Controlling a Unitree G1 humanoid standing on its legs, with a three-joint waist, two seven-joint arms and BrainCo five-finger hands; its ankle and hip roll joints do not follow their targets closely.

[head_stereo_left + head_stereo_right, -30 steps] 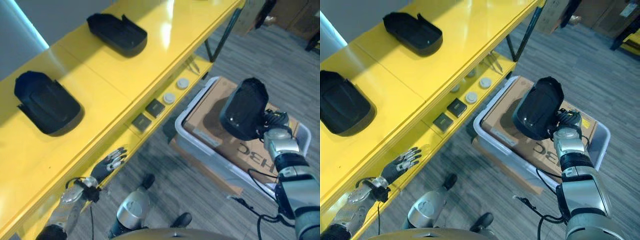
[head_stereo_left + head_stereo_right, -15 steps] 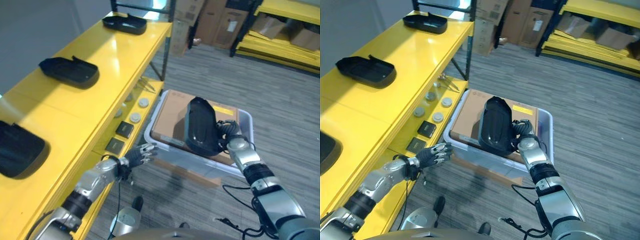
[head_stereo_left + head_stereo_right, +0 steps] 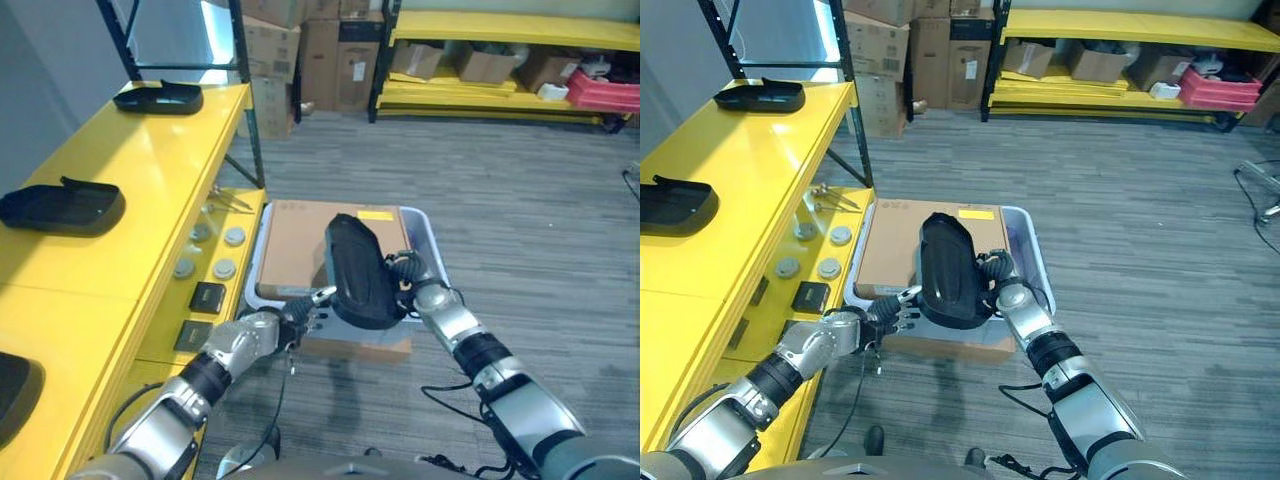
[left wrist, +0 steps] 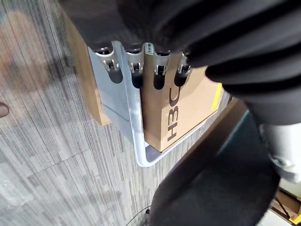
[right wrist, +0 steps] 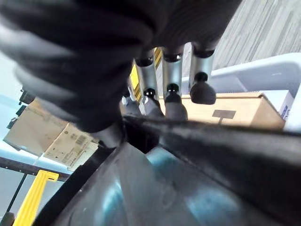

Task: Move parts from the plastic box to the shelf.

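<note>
Here the right hand (image 3: 998, 283) clamps one black part (image 3: 949, 267) above the plastic box (image 3: 1027, 250); left hand (image 3: 887, 312), fingers apart, nears it. Three black parts (image 3: 62, 207) lie on the yellow shelf (image 3: 130, 190), left.

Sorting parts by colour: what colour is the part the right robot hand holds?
Black, glossy part, held by the right robot hand; clearest in the right eye view.

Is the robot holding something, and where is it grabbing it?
Yes: the right hand holds a black part by its edge, above the plastic box. The left hand is open beside it, holding nothing.
</note>
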